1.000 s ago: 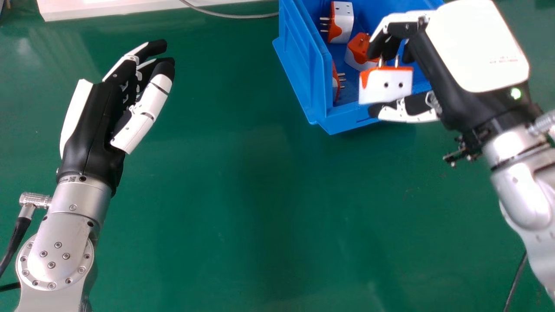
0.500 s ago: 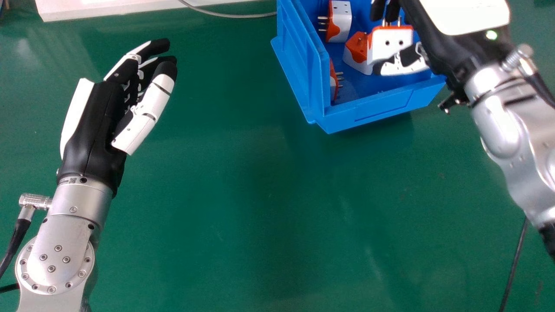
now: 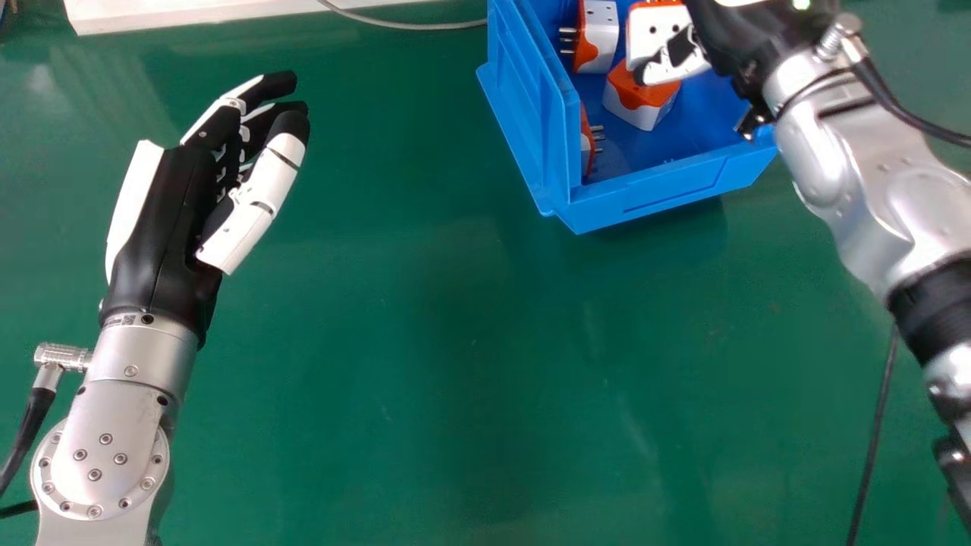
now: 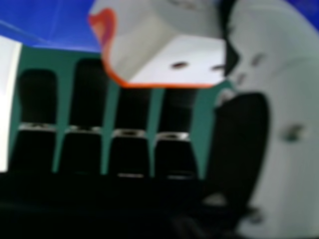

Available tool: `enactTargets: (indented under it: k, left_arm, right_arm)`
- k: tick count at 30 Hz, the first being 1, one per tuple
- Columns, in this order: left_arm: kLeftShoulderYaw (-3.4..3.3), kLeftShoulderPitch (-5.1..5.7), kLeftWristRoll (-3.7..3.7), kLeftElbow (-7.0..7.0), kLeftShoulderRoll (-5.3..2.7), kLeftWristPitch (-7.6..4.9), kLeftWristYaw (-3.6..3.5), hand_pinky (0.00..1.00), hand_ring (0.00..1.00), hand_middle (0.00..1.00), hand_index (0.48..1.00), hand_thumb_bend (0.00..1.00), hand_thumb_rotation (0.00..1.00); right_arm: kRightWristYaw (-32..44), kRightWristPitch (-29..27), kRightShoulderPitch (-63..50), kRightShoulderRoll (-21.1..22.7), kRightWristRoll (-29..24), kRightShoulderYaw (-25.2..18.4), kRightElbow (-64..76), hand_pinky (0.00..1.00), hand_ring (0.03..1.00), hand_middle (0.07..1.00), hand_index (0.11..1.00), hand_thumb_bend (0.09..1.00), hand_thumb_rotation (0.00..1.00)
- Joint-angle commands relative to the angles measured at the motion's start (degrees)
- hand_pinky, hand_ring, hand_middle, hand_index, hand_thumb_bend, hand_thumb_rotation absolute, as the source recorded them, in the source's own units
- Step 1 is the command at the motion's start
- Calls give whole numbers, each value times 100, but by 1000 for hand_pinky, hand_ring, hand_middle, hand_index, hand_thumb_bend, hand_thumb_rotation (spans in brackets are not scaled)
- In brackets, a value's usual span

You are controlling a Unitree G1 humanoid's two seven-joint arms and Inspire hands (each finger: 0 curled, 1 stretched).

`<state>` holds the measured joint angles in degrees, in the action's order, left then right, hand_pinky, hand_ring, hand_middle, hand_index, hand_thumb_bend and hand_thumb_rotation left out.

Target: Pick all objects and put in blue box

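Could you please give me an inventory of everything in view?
blue box: one, blue, at the head view's top, right of centre
loose plug adapters: three, white and orange, in the box: one toward the back, one near the middle, one by the left wall
held plug adapter: one, white and orange, in the right hand
table: one, green, beneath the box
board: one, white, top left edge
thin cable: one, grey, along the top
table cable: one, black, lower right
left hand: one, black and white, left side
right hand: one, black and white, at the box
forearms: two, silver, left and right
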<state>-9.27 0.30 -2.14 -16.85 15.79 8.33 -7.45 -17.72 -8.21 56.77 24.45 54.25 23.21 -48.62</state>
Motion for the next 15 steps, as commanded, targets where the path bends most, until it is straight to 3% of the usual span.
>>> enactTargets:
  k: [1, 5, 12, 15]
  left_arm:
    - [1, 16, -22, -155, -5, -62, 40, 781, 849, 823, 838, 360, 709]
    - [17, 48, -47, -160, -13, -100, 56, 778, 848, 822, 838, 357, 707]
    - [29, 140, -72, -312, -26, -58, 73, 775, 845, 821, 837, 354, 705]
    - [28, 164, -76, -315, -24, -66, 78, 775, 845, 821, 837, 353, 704]
  right_arm:
    - [-299, 7, 490, -60, 21, 94, -253, 344, 430, 507, 500, 497, 0]
    - [-462, 123, 826, -279, 8, 327, -867, 342, 432, 505, 495, 498, 0]
    - [-433, 352, 1166, -550, -39, 645, -1520, 337, 444, 503, 485, 499, 0]
    - [-419, 399, 1185, -595, -53, 739, -1608, 339, 445, 502, 482, 499, 0]
